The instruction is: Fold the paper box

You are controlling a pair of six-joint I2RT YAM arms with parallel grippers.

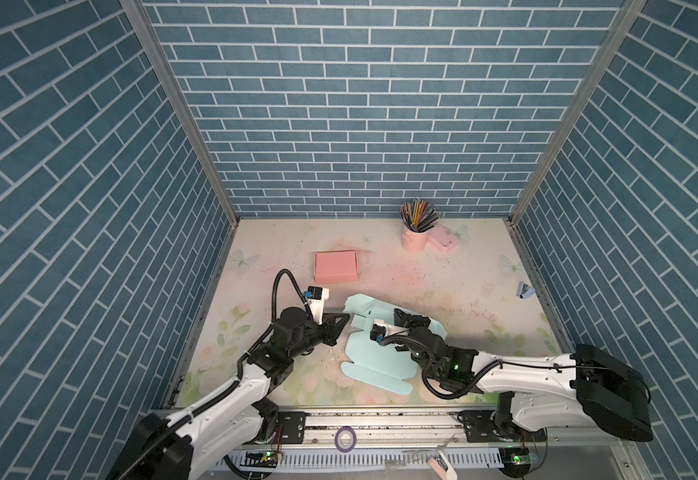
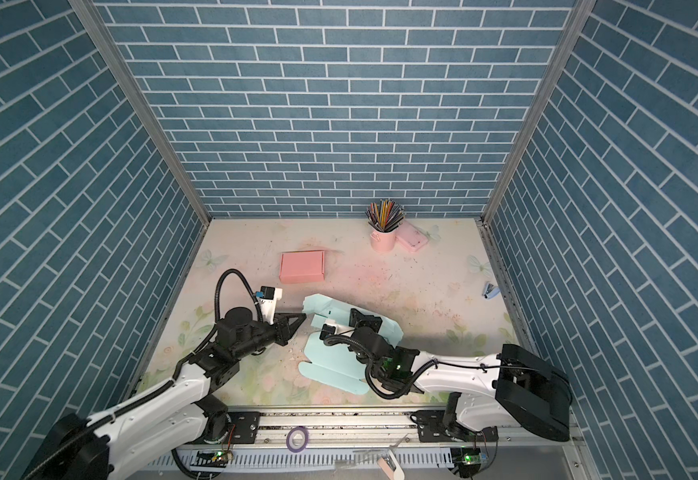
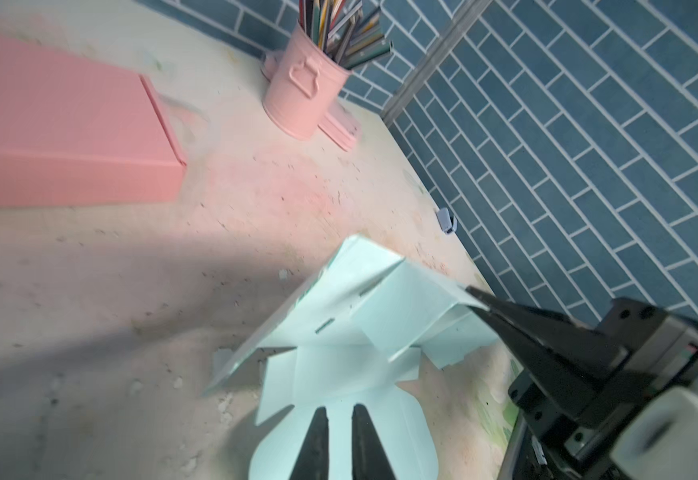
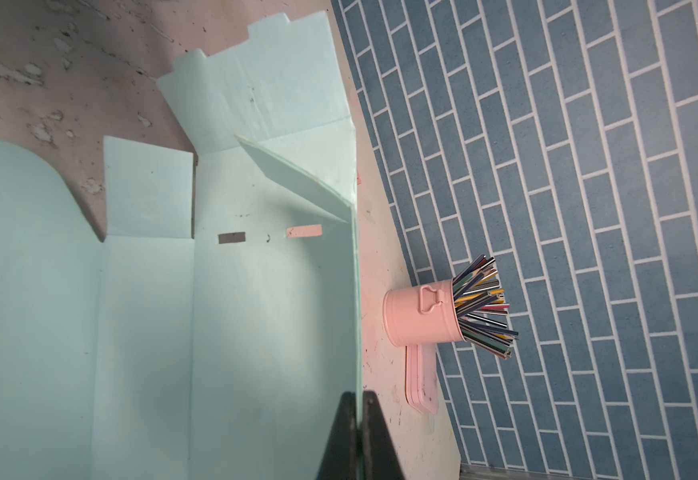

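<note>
**On the floral worktop (image 1: 422, 282), I am watching the mint paper box (image 1: 363, 353) lying part-folded near the front centre.**

My right tool (image 4: 358, 397) is pinching one raised side wall of the box, its fingers pressed together on the card. My left tool (image 3: 339, 409) is hovering at the box's left edge, fingers narrowly parted and gripping nothing. A closed pink box (image 1: 336, 267) is sitting farther back. A pink pencil cup (image 1: 414, 239) is standing near the rear wall, and a small blue stapler (image 1: 524, 290) is lying by the right edge.

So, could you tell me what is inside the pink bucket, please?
Coloured pencils fan out of the pink bucket; its wall hides their lower ends and anything beneath.
</note>
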